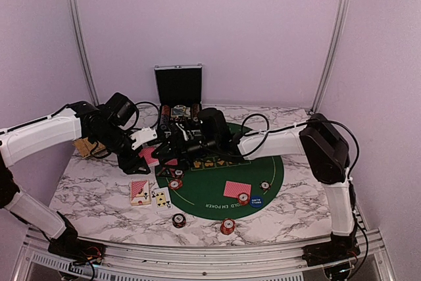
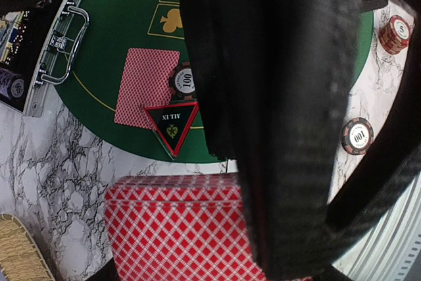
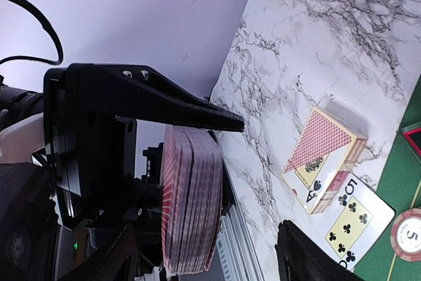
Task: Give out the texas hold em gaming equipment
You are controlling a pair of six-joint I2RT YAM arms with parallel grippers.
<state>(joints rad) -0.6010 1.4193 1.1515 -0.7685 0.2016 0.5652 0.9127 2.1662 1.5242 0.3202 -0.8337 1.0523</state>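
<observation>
My left gripper (image 1: 141, 158) is shut on a deck of red-backed playing cards (image 2: 177, 228), held above the marble left of the green mat (image 1: 270, 172). In the right wrist view the deck (image 3: 191, 202) shows edge-on between the wide-apart fingers of my right gripper (image 3: 210, 261), which is open; I cannot tell whether they touch it. On the mat lie a red-backed card (image 2: 146, 87), a striped chip (image 2: 184, 82) and a black triangular marker (image 2: 172, 123). Another card (image 1: 237, 189), a chip (image 1: 243, 197) and a blue disc (image 1: 256, 201) lie near the mat's front.
A card box (image 3: 325, 156) and a face-up five of clubs (image 3: 355, 218) lie on the marble at front left. Two chips (image 1: 179, 220) (image 1: 227, 226) sit near the front edge. The open black case (image 1: 178, 90) stands at the back, the woven tray (image 1: 85, 146) at left.
</observation>
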